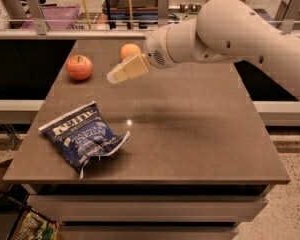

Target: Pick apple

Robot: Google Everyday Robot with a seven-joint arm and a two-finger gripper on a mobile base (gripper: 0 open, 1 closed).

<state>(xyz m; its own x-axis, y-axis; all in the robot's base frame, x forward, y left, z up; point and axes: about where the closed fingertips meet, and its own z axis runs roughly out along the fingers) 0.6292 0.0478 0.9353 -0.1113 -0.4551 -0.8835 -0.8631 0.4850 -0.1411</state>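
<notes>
The apple [79, 67] is small, round and red with a short dark stem. It sits on the brown table [190, 129] near the far left corner. My gripper [115, 76] hangs on the white arm above the table, to the right of the apple and a short way from it. It points left toward the apple and holds nothing that I can see. A smooth orange fruit [129, 50] lies just behind the gripper.
A dark blue chip bag [84, 137] lies on the front left of the table. A rail with metal posts [36, 11] and shelves runs behind the table's far edge. The floor drops off at the right and front edges.
</notes>
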